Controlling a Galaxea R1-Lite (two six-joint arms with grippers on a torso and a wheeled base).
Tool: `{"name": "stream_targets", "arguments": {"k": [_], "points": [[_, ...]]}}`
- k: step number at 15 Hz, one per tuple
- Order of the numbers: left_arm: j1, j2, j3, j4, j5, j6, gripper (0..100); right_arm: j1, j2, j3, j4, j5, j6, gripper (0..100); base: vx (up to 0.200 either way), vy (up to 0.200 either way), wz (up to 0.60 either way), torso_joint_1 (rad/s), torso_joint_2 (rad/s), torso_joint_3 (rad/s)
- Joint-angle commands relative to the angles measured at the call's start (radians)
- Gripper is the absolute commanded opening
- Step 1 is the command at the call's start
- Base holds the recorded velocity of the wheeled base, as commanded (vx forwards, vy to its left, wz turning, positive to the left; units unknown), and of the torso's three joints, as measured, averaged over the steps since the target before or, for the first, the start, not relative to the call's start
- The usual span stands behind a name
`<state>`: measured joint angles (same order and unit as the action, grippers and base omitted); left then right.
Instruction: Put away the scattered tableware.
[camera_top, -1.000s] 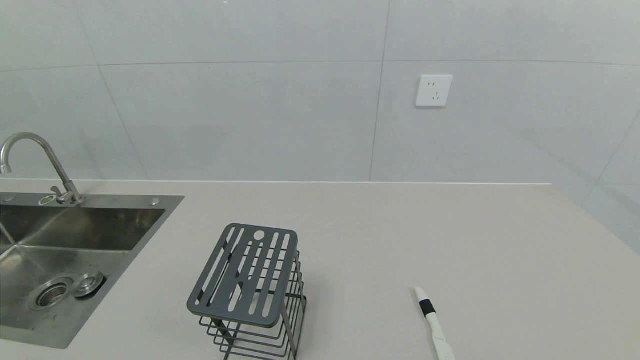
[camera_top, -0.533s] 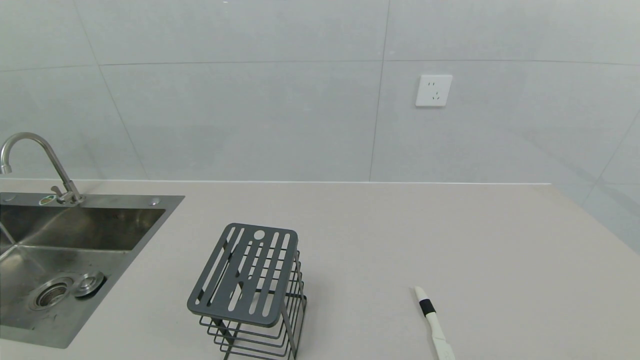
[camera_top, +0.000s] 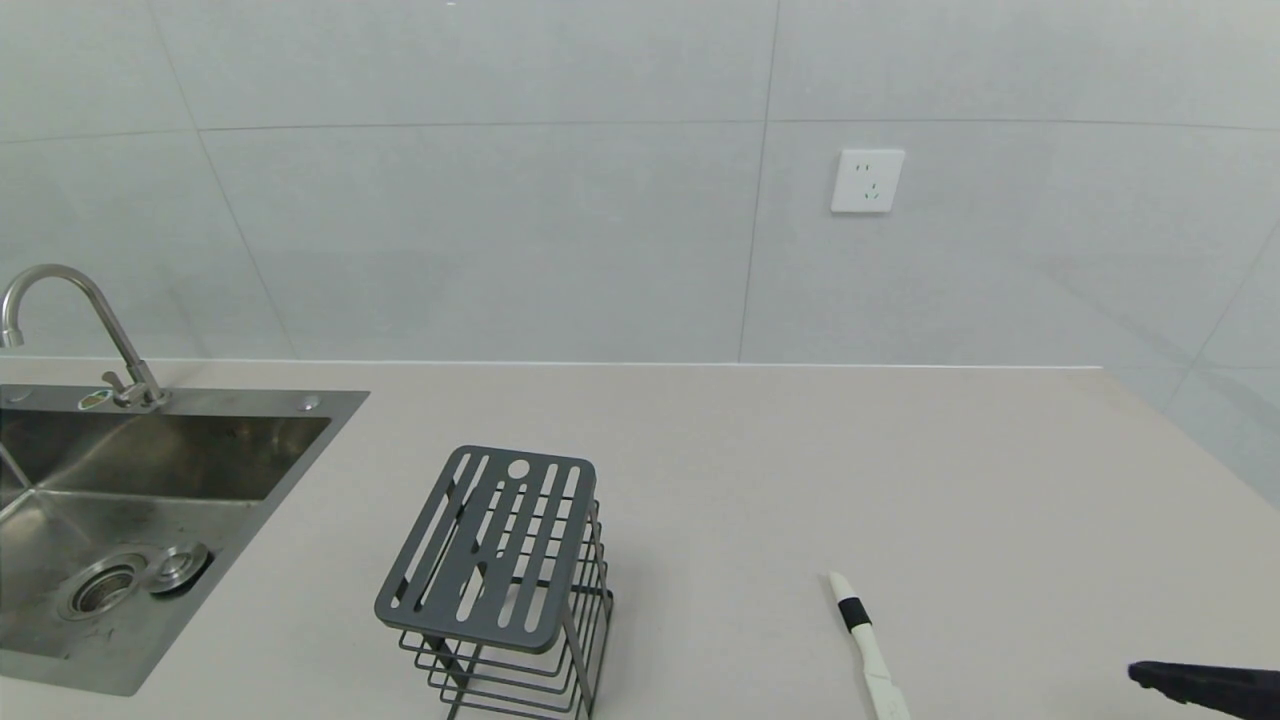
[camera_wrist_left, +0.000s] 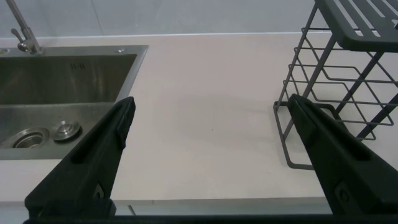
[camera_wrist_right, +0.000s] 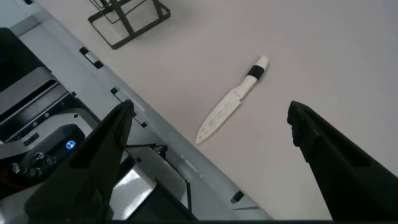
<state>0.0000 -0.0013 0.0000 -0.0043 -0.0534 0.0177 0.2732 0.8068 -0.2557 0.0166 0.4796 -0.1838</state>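
Right gripper (camera_wrist_right: 211, 112) has both fingers spread wide with nothing in them. It hangs over the front edge of the counter (camera_top: 800, 470), and the white knife (camera_wrist_right: 233, 102) lies flat on the counter below the gap, not touched. In the head view one dark finger (camera_top: 1200, 687) pokes in at the lower right edge, well right of the knife. The knife's black-banded end points at the wall and the broader end at the counter's front edge. Left gripper (camera_wrist_left: 211, 106) is spread wide too, holding nothing, low in front of the counter between the sink (camera_wrist_left: 68, 74) and the dark wire rack (camera_wrist_left: 339, 93). The rack stands upright with a slotted top, well left of the knife. Faucet (camera_top: 70, 320) is behind the sink, and there's a wall socket (camera_top: 867, 181) on the tiles.
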Motion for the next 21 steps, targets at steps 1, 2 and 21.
{"name": "stream_targets", "arguments": {"k": [1,2,21], "points": [[0.0,0.001,0.0,0.0,0.0,0.001,100,0.072,0.219,-0.005,-0.072,-0.041,-0.013,100,0.0,0.0,0.0,0.0,0.0,0.0],[0.0,0.001,0.0,0.0,0.0,0.001,100,0.127,0.285,-0.011,-0.11,-0.124,0.001,100,0.0,0.0,0.0,0.0,0.0,0.0],[0.0,0.001,0.0,0.0,0.0,0.001,100,0.523,0.925,-0.137,-0.276,-0.696,0.618,100,0.0,0.0,0.0,0.0,0.0,0.0]]}}
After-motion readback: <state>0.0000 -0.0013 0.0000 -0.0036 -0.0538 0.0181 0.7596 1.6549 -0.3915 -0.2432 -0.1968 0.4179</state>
